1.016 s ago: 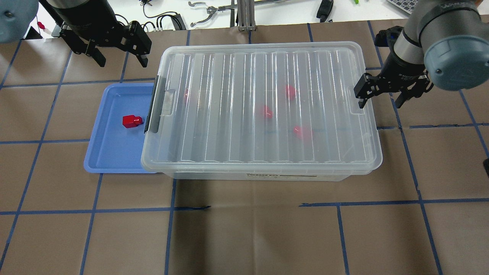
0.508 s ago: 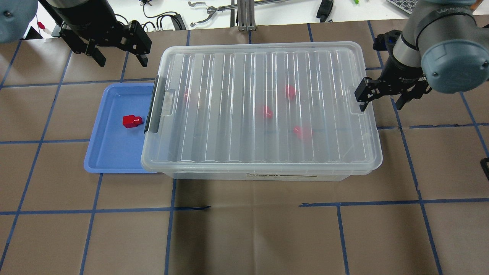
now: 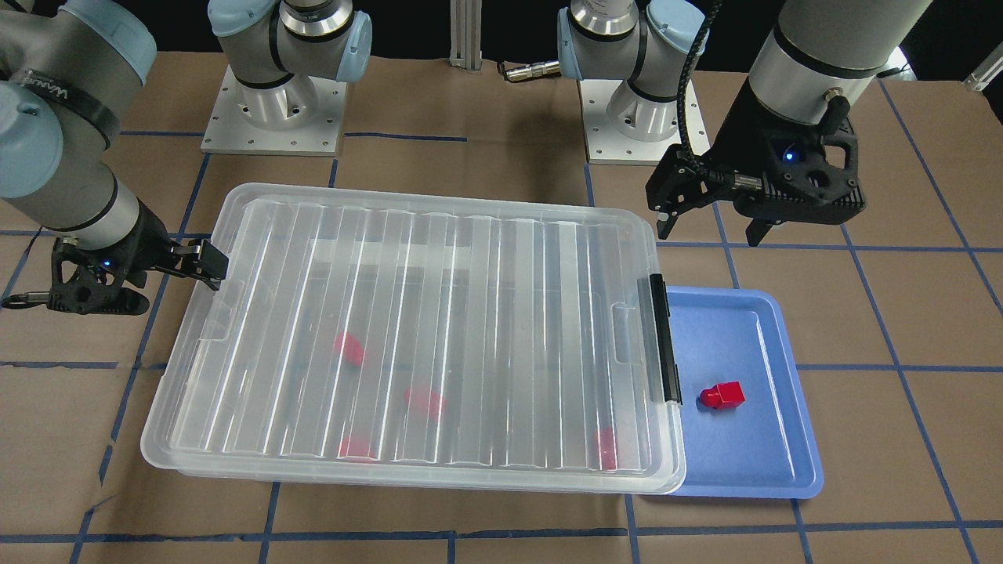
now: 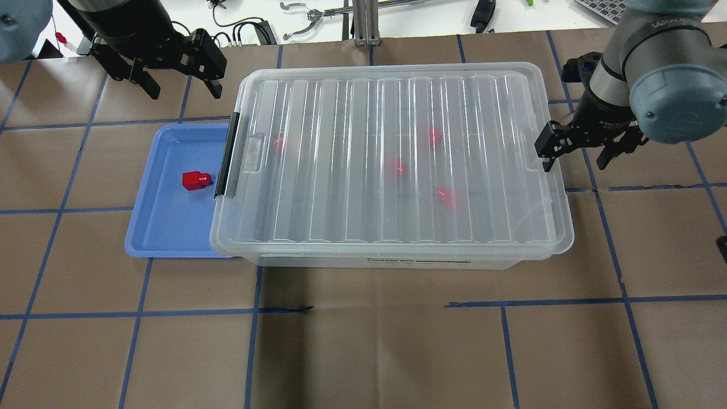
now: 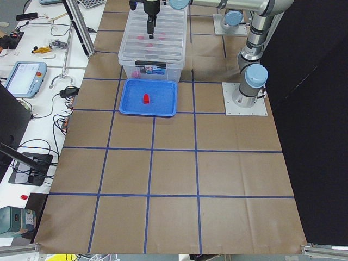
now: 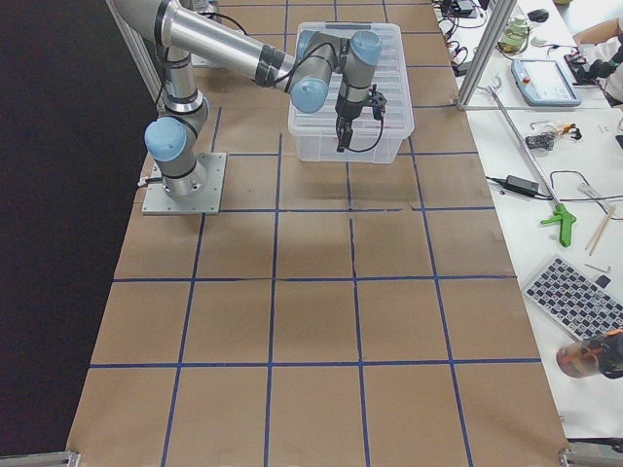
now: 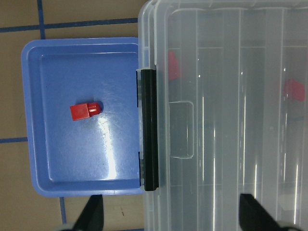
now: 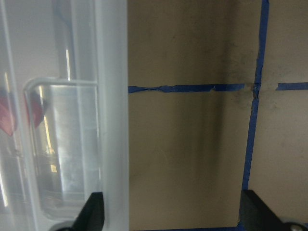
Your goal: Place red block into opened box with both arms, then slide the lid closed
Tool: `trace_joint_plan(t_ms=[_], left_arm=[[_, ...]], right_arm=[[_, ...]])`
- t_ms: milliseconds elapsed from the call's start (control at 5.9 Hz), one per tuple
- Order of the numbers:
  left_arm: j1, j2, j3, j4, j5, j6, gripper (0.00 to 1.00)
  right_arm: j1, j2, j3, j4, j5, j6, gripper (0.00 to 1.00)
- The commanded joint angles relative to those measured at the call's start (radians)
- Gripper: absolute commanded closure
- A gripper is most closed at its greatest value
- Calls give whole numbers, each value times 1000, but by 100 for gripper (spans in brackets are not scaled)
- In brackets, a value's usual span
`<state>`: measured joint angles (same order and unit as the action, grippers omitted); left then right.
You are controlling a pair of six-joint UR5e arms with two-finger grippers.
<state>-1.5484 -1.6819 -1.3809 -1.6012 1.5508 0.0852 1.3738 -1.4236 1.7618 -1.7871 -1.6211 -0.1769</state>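
Observation:
One red block (image 4: pixel 196 180) (image 3: pixel 725 395) (image 7: pixel 84 111) lies in the blue tray (image 4: pixel 164 227) (image 3: pixel 752 470), left of the box (image 4: pixel 386 262). The ribbed clear lid (image 4: pixel 352 199) (image 3: pixel 470 313) lies over the box and overhangs its right end a little. Several more red blocks (image 4: pixel 434 136) show blurred through it. My left gripper (image 4: pixel 182 85) (image 3: pixel 709 227) hangs open behind the tray, holding nothing. At the lid's right end my right gripper (image 4: pixel 575 159) (image 3: pixel 168 282) is open, with one finger (image 4: pixel 546 162) at the tab recess (image 8: pixel 62 144).
A black clip bar (image 4: pixel 226 159) (image 7: pixel 148 130) runs along the box's left end, over the tray's edge. Cables and hand tools (image 4: pixel 309 17) lie on the white bench beyond the table. Brown paper with blue tape lines (image 4: pixel 369 341) stretches in front of the box.
My right gripper has shifted a little to the right, and the lid has slid slightly right with it. The left gripper and the block in the tray have stayed put.

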Motion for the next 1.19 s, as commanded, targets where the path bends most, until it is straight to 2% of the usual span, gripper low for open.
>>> trace_joint_plan(t_ms=[0,339,677,847,1016], left_arm=[[2,-1,-1,1,2,17,1],[49,7,-6,-9,2,202,1],[76,4,-32,-13,6,501,1],[103,-11,-55,-11,12,710,1],[161,-19,-85,-2,17,851,1]], right_arm=[[-30,0,1,0,-2,-31,0],[-74,0,1,0,-2,-91,0],[-126,0,1,0,-2,-143,0],[-136,0,1,0,-9,-150,0],[-150,0,1,0,-41,-150,0]])
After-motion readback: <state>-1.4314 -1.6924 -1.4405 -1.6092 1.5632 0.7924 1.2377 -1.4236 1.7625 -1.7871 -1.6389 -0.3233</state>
